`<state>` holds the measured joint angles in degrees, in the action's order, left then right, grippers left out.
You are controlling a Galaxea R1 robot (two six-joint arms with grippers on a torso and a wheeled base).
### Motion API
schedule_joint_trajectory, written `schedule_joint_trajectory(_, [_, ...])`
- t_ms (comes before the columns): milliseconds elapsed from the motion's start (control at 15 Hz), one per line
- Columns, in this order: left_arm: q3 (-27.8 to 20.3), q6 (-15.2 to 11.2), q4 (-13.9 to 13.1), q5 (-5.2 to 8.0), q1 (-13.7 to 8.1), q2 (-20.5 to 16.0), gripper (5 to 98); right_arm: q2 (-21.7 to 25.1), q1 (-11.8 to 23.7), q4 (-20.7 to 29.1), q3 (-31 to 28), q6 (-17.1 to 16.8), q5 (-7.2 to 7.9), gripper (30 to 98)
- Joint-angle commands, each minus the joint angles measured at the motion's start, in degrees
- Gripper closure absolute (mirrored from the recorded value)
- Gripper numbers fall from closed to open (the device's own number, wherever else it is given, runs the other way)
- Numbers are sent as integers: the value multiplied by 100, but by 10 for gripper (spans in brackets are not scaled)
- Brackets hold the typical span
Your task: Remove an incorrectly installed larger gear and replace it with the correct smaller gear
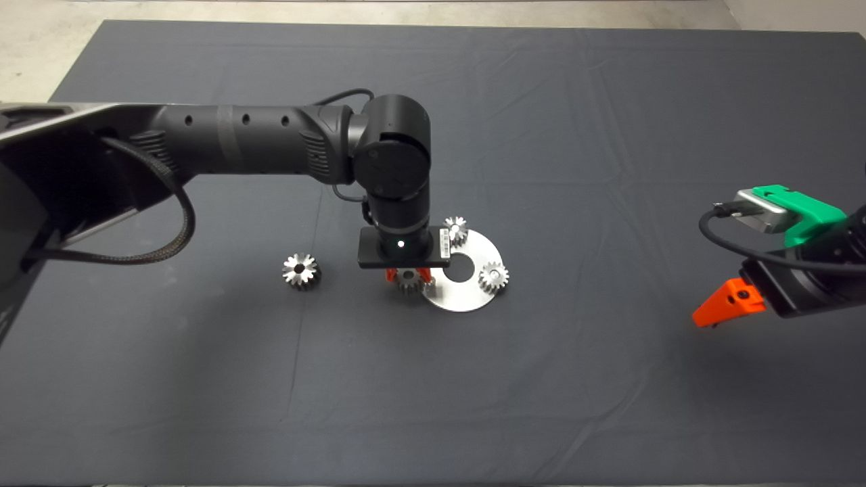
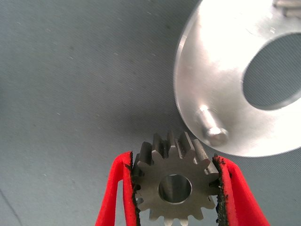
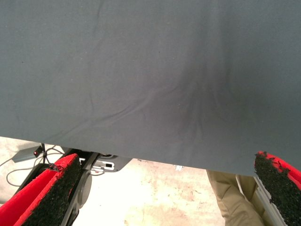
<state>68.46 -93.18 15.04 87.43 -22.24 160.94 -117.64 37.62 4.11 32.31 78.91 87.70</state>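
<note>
My left gripper (image 2: 175, 188) is clamped on a gear (image 2: 175, 186), probably the smaller gear; the plate (image 2: 225, 70) carries a bare pin (image 2: 212, 128) at about one o'clock from it. The larger gear (image 1: 301, 271) lies alone at nine o'clock. My right gripper (image 3: 164, 197) waits, fingers apart.

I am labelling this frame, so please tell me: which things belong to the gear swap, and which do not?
In the job: smaller gear, held in the left gripper; larger gear, loose on the mat; metal disc with a bare peg.
Not involved: two other gears mounted on the disc; right gripper, open, at the right side.
</note>
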Motion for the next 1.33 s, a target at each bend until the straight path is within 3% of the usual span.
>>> schedule_joint_trajectory(0, [118,-147,1,310,-141,308,795,-1,79,190,-11,37,546,308])
schedule_joint_trajectory(133, [67,-414,283,310,-141,339,795,9,79,195,-23,37,546,308])
schedule_joint_trajectory(400, [18,-456,418,310,-141,364,795,-10,70,178,2,37,546,308])
schedule_joint_trajectory(600, [16,-464,772,310,-141,382,795,-3,88,178,2,28,546,308])
schedule_joint_trajectory(1000, [-27,-482,878,318,-116,382,796,-69,88,187,18,28,553,308])
schedule_joint_trajectory(1267, [-344,-789,878,327,-115,311,795,-106,88,187,81,19,555,308])
